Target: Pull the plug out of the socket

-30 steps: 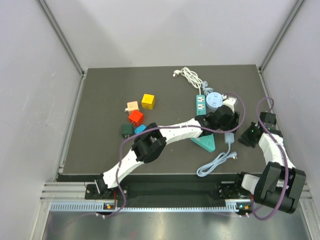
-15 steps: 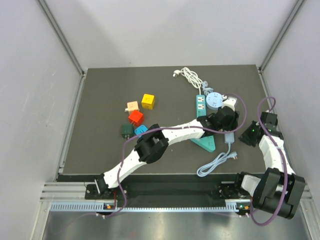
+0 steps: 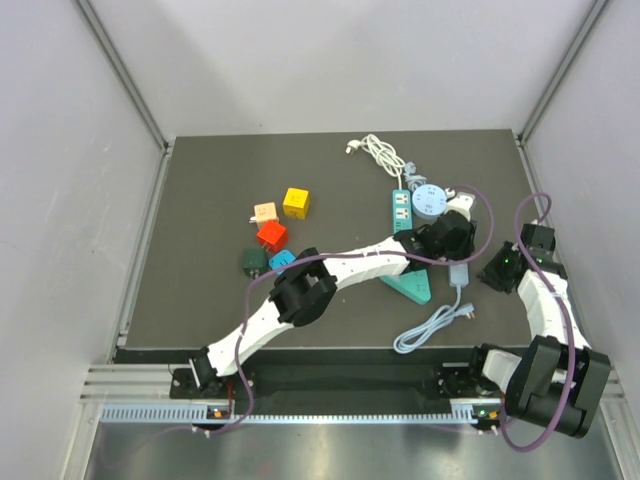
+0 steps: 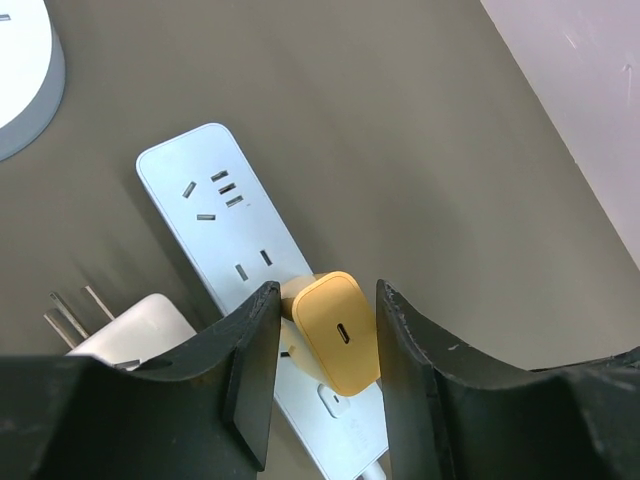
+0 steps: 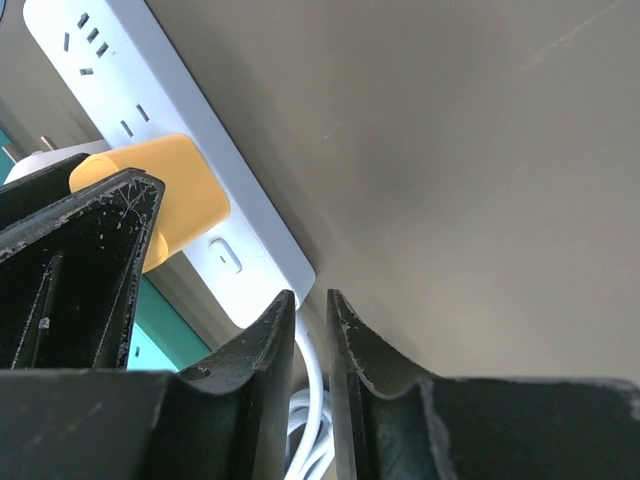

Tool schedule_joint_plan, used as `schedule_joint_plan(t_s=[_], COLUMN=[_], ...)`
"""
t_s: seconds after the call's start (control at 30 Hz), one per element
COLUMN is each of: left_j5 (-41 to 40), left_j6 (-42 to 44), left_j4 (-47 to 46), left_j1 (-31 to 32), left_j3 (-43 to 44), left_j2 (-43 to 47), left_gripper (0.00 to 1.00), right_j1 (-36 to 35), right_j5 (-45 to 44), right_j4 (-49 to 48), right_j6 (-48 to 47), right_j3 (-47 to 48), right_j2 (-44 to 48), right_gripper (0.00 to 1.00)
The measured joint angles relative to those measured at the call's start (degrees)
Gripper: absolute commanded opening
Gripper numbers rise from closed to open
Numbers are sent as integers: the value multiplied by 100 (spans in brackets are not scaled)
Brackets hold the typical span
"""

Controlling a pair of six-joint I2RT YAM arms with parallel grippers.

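Jaws of the left gripper [image 4: 327, 290] flank the yellow blocky plastic plug [image 4: 338, 335], clamped or not unclear, on the pale-blue power strip [image 4: 215, 210] running eleven-to-five o'clock.

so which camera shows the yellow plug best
Left wrist: the yellow plug shows whole and close, seated in the white power strip between the left fingers, its port face showing. The right wrist view catches only its side, partly behind one of those fingers. From the top view, the left arm hides it.
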State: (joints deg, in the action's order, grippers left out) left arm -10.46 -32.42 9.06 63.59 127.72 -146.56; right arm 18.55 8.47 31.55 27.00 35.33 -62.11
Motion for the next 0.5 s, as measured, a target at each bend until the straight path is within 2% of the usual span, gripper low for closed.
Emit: schedule_joint_plan(t_s=[0.13,0.23,0.27,0.37,0.5], left_j5=[127,310,400,780,1296], left_j6=[-24,-63,-81,-197,-321], left_j4=[-131,-302,-369,-487,-640], left_j1=[-55,-138,-175,-330,-533], left_j3=[-177,-476,-597,-955,-1283], left_j2=[79,247,313,533,708], left_gripper=[4,1,0,0,0], right_j1=[0,0,0,0,0], right_j5=[13,111,186,442,787], right_j4=[-7,-50,-79,-232,-389], right_j6=[-42,-87,-120,-219,-337], right_j3=[2,2,2,-4,-11], right_j2=[-4,-87,-136,-291,-507], right_gripper=[25,38,46,55,56])
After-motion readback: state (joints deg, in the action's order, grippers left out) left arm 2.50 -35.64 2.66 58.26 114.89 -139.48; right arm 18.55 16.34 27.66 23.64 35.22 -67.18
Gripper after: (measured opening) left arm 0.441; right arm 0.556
